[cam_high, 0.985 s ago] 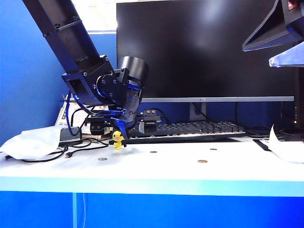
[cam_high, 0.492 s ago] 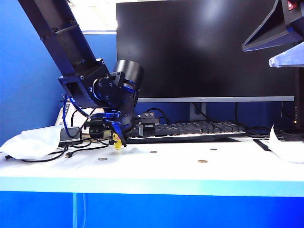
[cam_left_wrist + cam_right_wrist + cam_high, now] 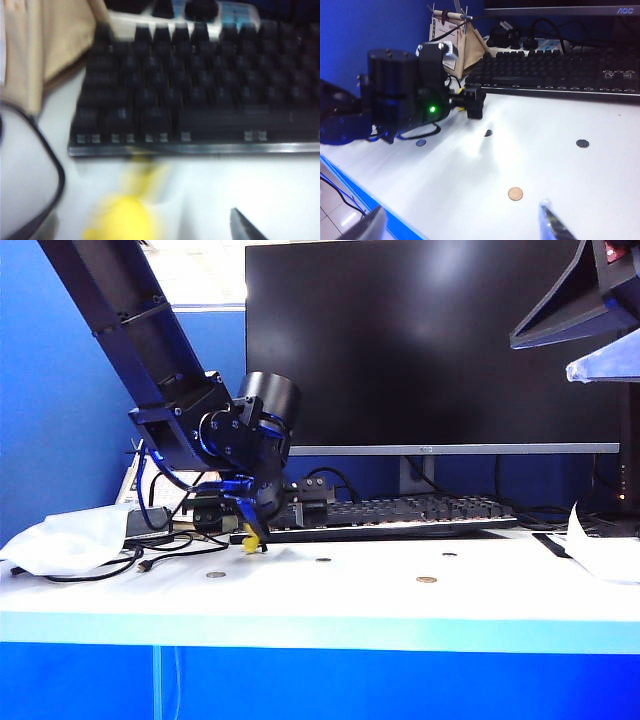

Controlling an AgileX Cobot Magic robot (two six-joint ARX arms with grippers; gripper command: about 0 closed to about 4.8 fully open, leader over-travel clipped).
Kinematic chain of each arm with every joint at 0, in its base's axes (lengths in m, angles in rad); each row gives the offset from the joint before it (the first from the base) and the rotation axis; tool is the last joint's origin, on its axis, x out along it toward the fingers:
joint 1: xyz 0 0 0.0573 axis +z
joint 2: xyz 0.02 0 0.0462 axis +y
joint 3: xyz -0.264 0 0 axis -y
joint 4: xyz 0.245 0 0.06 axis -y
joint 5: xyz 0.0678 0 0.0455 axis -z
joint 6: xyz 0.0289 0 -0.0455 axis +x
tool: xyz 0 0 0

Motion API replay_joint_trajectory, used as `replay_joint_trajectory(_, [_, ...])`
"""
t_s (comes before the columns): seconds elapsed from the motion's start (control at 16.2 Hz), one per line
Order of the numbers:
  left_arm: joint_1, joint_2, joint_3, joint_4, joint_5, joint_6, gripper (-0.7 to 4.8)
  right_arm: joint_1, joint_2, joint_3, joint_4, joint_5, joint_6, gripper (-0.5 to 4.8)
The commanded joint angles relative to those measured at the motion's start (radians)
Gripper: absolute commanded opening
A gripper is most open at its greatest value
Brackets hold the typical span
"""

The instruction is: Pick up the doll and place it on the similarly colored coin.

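Observation:
The yellow doll (image 3: 249, 533) stands on the white table in front of the keyboard's left end, mostly covered by my left gripper (image 3: 255, 540). In the left wrist view the doll (image 3: 122, 220) is a yellow blur between the spread fingers. One dark fingertip (image 3: 245, 229) shows well clear of it, so my left gripper (image 3: 142, 231) is open around the doll without squeezing it. The brassy coin (image 3: 426, 580) lies flat to the right, nearer the front edge. My right gripper (image 3: 462, 227) hangs open above the table with the coin (image 3: 515, 193) just beyond its fingers.
A black keyboard (image 3: 400, 512) and a monitor (image 3: 430, 340) stand behind. A silver coin (image 3: 215, 574) and two dark coins (image 3: 323, 560) (image 3: 449, 554) lie on the table. Cables (image 3: 150, 555) and white cloth (image 3: 60, 540) sit left, paper (image 3: 600, 550) right.
My left arm has come down and shifted slightly left, bringing its open fingers around the doll, which now shows only partly. The right arm and the coins have not moved.

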Motion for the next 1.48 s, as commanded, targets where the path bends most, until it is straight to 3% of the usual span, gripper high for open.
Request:
replay_joint_trajectory(0.06, [0.003, 0.007, 0.011, 0.001, 0.002, 0.002, 4.79, 0.000, -0.001, 0.006, 0.018, 0.002, 0.000, 3.91])
replay_joint_trajectory(0.31, [0.000, 0.023, 0.012, 0.000, 0.054, 0.001, 4.79, 0.000, 0.016, 0.006, 0.021, 0.004, 0.000, 3.91])
replay_joint_trajectory(0.43, [0.000, 0.023, 0.037, -0.049, 0.083, 0.002, 4.79, 0.000, 0.026, 0.006, 0.042, 0.005, 0.000, 3.91])
replay_joint_trajectory(0.49, [0.000, 0.029, 0.092, -0.158, 0.093, 0.002, 4.79, 0.000, 0.028, 0.006, 0.054, 0.005, 0.000, 3.91])
replay_joint_trajectory(0.55, [0.001, 0.032, 0.111, -0.179, 0.094, 0.002, 4.79, 0.000, 0.032, 0.006, 0.055, 0.005, 0.000, 3.91])
replay_joint_trajectory(1.17, [0.033, 0.043, 0.129, -0.283, 0.167, 0.001, 4.79, 0.000, 0.035, 0.006, 0.055, 0.005, 0.000, 3.91])
replay_joint_trajectory(1.42, [0.049, 0.050, 0.160, -0.283, 0.232, 0.003, 4.25, -0.001, 0.035, 0.006, 0.055, 0.005, 0.001, 3.91])
replay_joint_trajectory(1.48, [0.051, 0.060, 0.175, -0.286, 0.263, 0.004, 3.68, -0.001, 0.035, 0.006, 0.054, 0.005, 0.000, 3.91])
